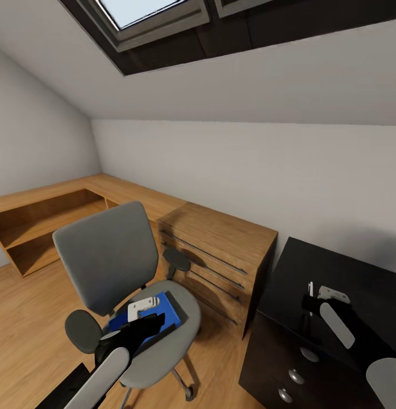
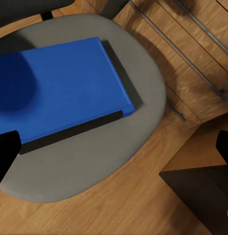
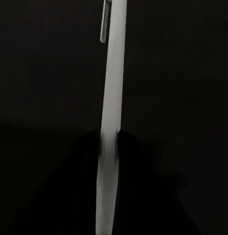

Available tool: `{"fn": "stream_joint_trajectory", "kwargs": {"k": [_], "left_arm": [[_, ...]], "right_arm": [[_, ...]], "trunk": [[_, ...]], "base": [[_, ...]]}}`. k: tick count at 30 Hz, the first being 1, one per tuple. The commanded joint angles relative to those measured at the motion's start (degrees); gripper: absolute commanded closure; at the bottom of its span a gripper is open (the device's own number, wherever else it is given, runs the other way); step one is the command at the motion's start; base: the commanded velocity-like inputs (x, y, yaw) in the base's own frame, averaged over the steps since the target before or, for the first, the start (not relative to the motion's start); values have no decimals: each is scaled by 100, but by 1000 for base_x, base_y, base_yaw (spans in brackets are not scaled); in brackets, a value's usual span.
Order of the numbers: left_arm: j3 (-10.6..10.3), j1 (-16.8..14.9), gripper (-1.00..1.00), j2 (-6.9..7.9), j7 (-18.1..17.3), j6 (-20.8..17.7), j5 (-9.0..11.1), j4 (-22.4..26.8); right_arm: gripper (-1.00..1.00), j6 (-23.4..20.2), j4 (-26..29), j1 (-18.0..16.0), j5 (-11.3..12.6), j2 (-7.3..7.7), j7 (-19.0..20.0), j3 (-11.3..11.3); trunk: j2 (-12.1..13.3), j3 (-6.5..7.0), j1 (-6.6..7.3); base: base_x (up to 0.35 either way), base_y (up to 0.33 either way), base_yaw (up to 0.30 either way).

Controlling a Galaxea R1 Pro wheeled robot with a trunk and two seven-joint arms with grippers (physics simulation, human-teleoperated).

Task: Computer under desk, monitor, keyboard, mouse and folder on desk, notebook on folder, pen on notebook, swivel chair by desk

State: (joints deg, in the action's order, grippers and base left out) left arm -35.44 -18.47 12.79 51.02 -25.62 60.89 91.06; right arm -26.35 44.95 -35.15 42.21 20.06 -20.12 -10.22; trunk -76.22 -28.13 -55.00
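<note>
The right gripper [image 1: 310, 295] pinches the thin, light pen [image 3: 112, 98] in its jaws. The left gripper [image 1: 142, 318], jaws spread, hovers over the folder [image 2: 60, 88] (flat, stiff, best grabbed by an edge).

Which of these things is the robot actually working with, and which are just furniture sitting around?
Part of the job:
folder on the swivel chair
pen, pinched in the right hand
desk
left hand, over the folder

Just there:
wooden drawer chest
low wooden shelf

The head camera looks down across the room; the left wrist camera hangs close over the swivel chair [image 1: 132, 318] seat they share; the right wrist camera hugs the black tabletop [image 1: 340, 272].
</note>
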Motion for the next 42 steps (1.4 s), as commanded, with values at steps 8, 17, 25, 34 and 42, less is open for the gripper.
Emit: {"fn": "stream_joint_trajectory", "kwargs": {"k": [8, 17, 25, 34, 42], "left_arm": [[-7, -7, -100, 4, 48, -13, 28, 8], [-7, -7, -100, 4, 42, -13, 28, 1], [-7, -7, -100, 4, 40, -13, 28, 0], [25, -7, -100, 12, 46, -8, 21, 0], [43, -7, -100, 26, 48, -4, 27, -5]], "right_arm": [[-100, -4, 29, -9, 59, -25, -53, -41], [-100, -3, 59, -9, 59, -28, -36, -49], [-100, -8, 938, 11, 59, -21, -42, -44], [-100, -38, 2117, 271, 72, -35, -71, -56], [-100, -16, 2157, 289, 68, -45, -79, -84]], "trunk": [[-4, -7, 0], [-4, -7, 0], [-4, -7, 0], [-4, -7, 0], [-4, -34, 0]], "base": [[0, 0, 0], [0, 0, 0], [0, 0, 0], [0, 0, 0], [0, 0, 130]]}}
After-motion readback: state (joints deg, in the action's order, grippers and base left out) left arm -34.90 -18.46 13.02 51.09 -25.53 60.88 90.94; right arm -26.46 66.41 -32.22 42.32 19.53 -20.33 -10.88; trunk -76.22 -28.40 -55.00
